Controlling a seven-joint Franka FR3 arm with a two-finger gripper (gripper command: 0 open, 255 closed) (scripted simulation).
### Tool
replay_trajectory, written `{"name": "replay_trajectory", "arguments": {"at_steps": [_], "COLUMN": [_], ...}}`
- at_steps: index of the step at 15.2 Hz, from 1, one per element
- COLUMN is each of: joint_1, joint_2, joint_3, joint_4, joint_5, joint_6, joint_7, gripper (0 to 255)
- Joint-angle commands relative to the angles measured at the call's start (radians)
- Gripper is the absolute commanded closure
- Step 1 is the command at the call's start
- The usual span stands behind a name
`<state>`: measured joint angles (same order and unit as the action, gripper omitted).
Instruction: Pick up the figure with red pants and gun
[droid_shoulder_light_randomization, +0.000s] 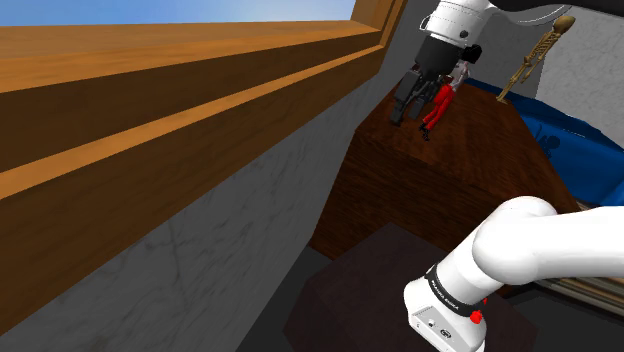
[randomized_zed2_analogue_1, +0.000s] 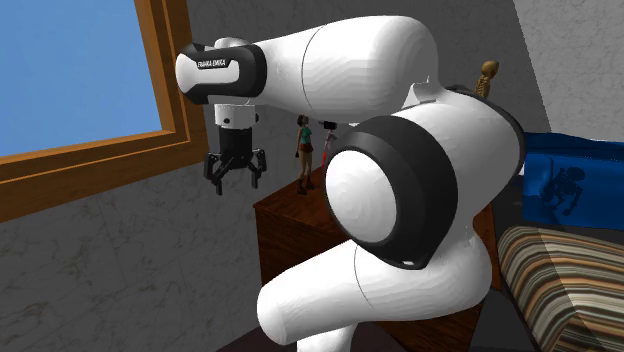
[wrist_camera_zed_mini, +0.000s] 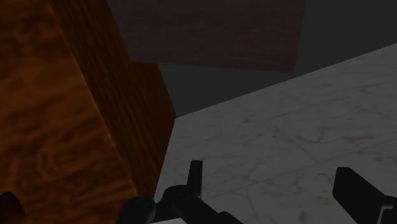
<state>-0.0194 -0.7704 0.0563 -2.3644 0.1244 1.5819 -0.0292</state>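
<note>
The black two-finger tool (droid_shoulder_light_randomization: 403, 112) is held wide open and empty past the brown wooden worktop (droid_shoulder_light_randomization: 470, 135) edge, near the red-trousered figure (droid_shoulder_light_randomization: 437, 104), presumably so an approach can be lined up.

Both exterior cameras sit behind the arm (droid_shoulder_light_randomization: 545, 240), sharing the cabinet (droid_shoulder_light_randomization: 430, 190).

Grained wood cabinet (droid_shoulder_light_randomization: 480, 140), wooden window frame (droid_shoulder_light_randomization: 150, 60), marbled grey wall (droid_shoulder_light_randomization: 200, 260), smooth white arm (droid_shoulder_light_randomization: 560, 240)
</note>
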Motion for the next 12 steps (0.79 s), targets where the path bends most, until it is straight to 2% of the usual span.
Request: {"name": "replay_trajectory", "arguments": {"at_steps": [1, 12], "joint_1": [0.0, -0.171], "joint_2": [0.0, 0.048], "joint_3": [0.0, -0.118], "joint_4": [0.0, 0.087], "joint_5": [0.0, -0.129], "joint_6": [0.0, 0.119], "joint_7": [0.0, 0.051], "gripper": [0, 0]}}
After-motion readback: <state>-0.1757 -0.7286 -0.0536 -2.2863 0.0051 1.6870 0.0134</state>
